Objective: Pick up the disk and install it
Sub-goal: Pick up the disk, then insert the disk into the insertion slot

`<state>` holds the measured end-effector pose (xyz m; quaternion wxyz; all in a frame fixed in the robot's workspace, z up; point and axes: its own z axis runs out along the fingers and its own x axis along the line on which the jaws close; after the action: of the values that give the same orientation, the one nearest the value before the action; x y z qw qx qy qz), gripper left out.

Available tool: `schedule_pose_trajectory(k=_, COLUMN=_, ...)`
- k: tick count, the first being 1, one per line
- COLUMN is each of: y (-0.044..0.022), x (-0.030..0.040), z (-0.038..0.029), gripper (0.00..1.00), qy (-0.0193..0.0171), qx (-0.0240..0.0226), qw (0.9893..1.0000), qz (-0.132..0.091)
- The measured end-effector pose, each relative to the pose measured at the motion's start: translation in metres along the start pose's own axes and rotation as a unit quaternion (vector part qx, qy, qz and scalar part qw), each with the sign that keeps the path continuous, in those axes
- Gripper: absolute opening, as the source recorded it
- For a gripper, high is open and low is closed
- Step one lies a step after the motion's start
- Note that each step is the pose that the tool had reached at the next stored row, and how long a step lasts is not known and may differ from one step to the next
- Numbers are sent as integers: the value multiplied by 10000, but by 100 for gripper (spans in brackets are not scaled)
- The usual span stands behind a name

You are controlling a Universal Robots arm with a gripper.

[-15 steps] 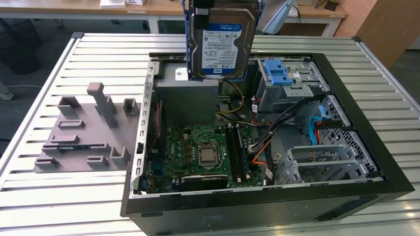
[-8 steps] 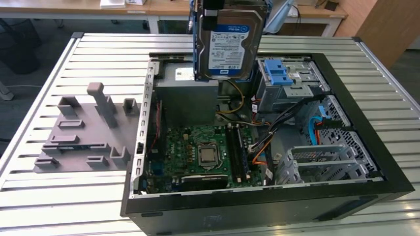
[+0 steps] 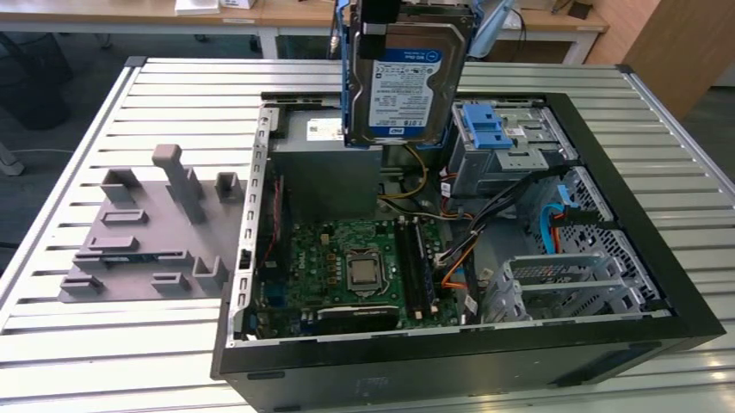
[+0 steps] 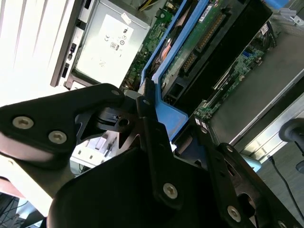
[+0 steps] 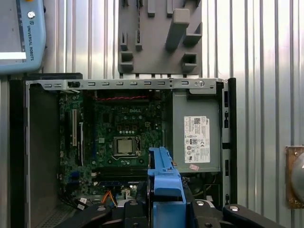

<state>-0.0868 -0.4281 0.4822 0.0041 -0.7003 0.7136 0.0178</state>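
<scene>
While the jaws are clamped across its flat faces, the disk (image 3: 404, 86) is held upright by the gripper (image 5: 165, 208), clear above the open PC case (image 3: 460, 361), approx. over the case's power supply (image 3: 308, 142), w/ its label facing out in the exterior view. Inside the case, the motherboard (image 3: 356, 258) & a blue-latched drive cage (image 3: 528, 146) are seen. Outside the case, a grey fixture plate (image 3: 150, 232) is laid on the slatted table (image 3: 69, 344).
</scene>
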Motion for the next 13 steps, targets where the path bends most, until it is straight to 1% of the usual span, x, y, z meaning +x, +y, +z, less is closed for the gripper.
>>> schedule_pose_trajectory(k=8, y=-3, x=2, z=0, gripper=36, qy=3, qx=0, qw=10000, qz=0)
schedule_pose_trajectory(k=13, y=-4, x=24, z=1, gripper=36, qy=3, qx=0, qw=10000, qz=0)
